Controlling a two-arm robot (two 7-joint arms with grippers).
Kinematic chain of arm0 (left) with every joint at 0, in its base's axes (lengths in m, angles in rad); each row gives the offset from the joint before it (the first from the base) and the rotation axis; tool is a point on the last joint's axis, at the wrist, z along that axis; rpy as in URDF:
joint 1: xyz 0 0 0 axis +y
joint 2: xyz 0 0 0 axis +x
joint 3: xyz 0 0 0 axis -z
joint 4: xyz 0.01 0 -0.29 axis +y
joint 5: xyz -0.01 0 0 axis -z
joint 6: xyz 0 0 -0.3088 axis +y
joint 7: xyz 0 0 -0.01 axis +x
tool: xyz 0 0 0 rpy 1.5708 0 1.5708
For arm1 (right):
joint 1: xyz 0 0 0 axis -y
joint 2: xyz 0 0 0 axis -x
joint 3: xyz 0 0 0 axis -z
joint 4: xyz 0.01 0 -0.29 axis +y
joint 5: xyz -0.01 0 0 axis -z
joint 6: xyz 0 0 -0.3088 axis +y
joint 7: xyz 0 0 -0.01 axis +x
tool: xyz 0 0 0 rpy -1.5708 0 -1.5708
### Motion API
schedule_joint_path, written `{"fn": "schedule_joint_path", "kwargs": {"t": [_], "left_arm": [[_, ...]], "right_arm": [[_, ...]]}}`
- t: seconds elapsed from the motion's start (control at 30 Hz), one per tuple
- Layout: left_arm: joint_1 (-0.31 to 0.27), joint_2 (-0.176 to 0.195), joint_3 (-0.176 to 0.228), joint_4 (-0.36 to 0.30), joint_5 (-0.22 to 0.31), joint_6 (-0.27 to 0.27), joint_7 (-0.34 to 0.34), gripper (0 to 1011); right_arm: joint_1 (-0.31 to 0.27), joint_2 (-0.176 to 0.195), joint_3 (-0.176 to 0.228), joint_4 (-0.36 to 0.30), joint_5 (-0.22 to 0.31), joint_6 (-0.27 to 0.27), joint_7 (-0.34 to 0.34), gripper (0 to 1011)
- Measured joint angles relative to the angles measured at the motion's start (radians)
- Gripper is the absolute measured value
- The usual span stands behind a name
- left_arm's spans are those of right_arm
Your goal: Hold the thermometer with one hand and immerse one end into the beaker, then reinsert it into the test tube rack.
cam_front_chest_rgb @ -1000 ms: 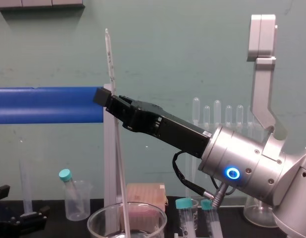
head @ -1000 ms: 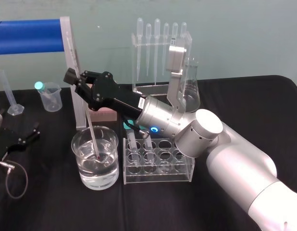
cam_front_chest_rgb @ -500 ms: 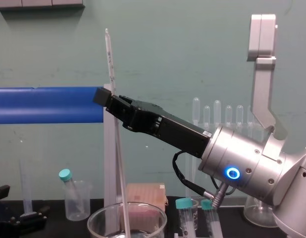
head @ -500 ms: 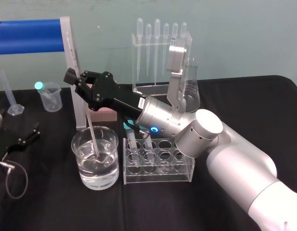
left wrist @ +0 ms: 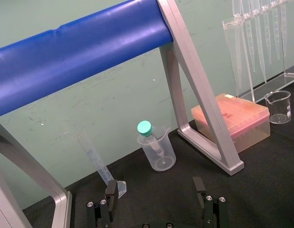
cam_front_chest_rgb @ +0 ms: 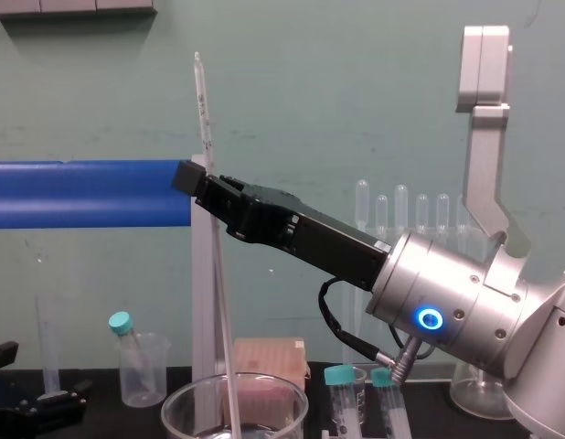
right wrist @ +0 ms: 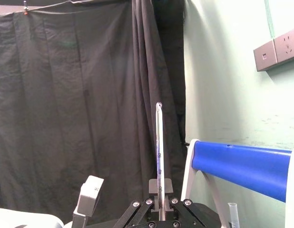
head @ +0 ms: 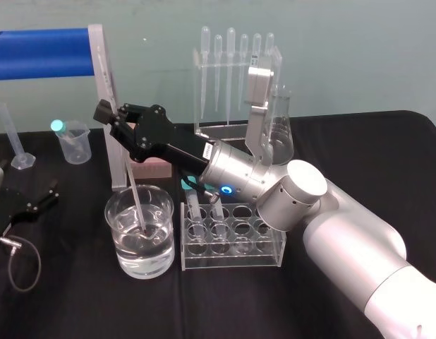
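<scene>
Pinching the thermometer (head: pixel 135 201) mid-length, the right gripper (head: pixel 112 116) has not moved for a second. Below its fingers the rod's end stands dipped in the beaker (head: pixel 109 212). The dip is still under way, so the rack (head: pixel 232 244) comes later. The left gripper (left wrist: pixel 155 186) idles, spread.

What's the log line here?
phase: immersion | right hand: shut on thermometer, above beaker | thermometer: tilted, lower end inside beaker | left hand: open, parked left | test tube rack: reinsertion not yet done
</scene>
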Motion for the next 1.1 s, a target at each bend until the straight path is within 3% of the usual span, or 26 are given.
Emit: {"fn": "schedule_joint_path", "kwargs": {"t": [1.1], "left_arm": [[0.0,0.0,0.0,0.0,0.0,0.0,0.0,1008]], "right_arm": [[0.0,0.0,0.0,0.0,0.0,0.0,0.0,56]]}}
